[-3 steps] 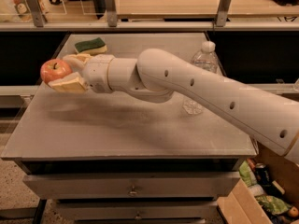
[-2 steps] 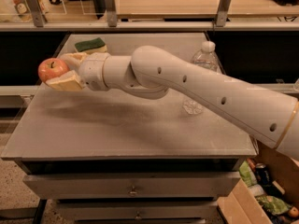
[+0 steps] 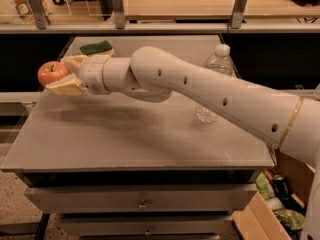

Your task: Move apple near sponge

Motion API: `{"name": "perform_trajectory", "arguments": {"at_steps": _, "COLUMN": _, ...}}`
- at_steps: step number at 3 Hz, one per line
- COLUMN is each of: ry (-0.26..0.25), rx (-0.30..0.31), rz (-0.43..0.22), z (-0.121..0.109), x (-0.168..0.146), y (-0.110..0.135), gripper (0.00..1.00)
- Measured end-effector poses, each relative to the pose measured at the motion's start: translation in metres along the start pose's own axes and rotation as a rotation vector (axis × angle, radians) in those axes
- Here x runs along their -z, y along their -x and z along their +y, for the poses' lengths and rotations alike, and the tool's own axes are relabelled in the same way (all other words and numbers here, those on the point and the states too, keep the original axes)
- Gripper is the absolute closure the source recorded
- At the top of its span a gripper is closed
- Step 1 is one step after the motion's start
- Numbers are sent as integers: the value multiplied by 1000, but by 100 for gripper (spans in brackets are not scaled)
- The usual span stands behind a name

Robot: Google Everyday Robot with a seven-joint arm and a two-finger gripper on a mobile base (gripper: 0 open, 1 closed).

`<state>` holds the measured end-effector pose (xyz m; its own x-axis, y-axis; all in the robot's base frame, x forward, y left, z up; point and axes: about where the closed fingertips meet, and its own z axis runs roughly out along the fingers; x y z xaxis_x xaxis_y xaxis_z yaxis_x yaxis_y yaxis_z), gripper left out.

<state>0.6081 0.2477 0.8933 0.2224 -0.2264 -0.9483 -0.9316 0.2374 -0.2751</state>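
Far left: apple point(image 3: 51, 73), red-orange with a short dark stem, up in the air off the desk point(image 3: 125, 139), level with the desk's left edge in the picture. Claw point(image 3: 58, 75) clamped on the apple, one pale finger on its far side, the other on its near side, fingers point(image 3: 65, 87) tan/cream coloured. Claw points left, held roughly level. Soft shadow of claw and arm on the grey desk top below.

Just right and behind: sponge point(image 3: 96, 48), dark green top, pale edge, lying flat at the far left corner of the desk. Apple near the sponge but not touching it; the claw's wrist sits between them in the picture.

Middle: thick white arm point(image 3: 200, 89) runs from the wrist across the desk to the right edge of the view, small dark holes along it, thin gold band near the right end.

Right of middle: clear plastic water bottle point(image 3: 216, 64), white cap, upright on the desk, mostly hidden behind the arm, base showing below it.

Under the desk top: grey drawers point(image 3: 142, 201) with small pulls. Bottom right: open cardboard box point(image 3: 256, 219) with mixed stuff in it, can't tell what
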Motion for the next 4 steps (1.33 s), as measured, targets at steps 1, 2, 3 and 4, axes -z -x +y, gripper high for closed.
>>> {"name": "perform_trajectory", "arguments": {"at_steps": 1, "ry": -29, "rx": -6, "rz": 6, "z": -8, "x": -7, "y": -7, "gripper": 100}}
{"name": "perform_trajectory", "arguments": {"at_steps": 2, "ry": -55, "rx": -11, "rz": 7, "z": -15, "x": -13, "y": -12, "gripper": 100}}
{"name": "perform_trajectory", "arguments": {"at_steps": 3, "ry": -77, "rx": -8, "rz": 7, "z": -23, "x": -16, "y": -15, "gripper": 100}}
{"name": "perform_trajectory", "arguments": {"at_steps": 4, "ry": -102, "rx": 1, "rz": 7, "z": -31, "x": -13, "y": -15, "gripper": 100}}
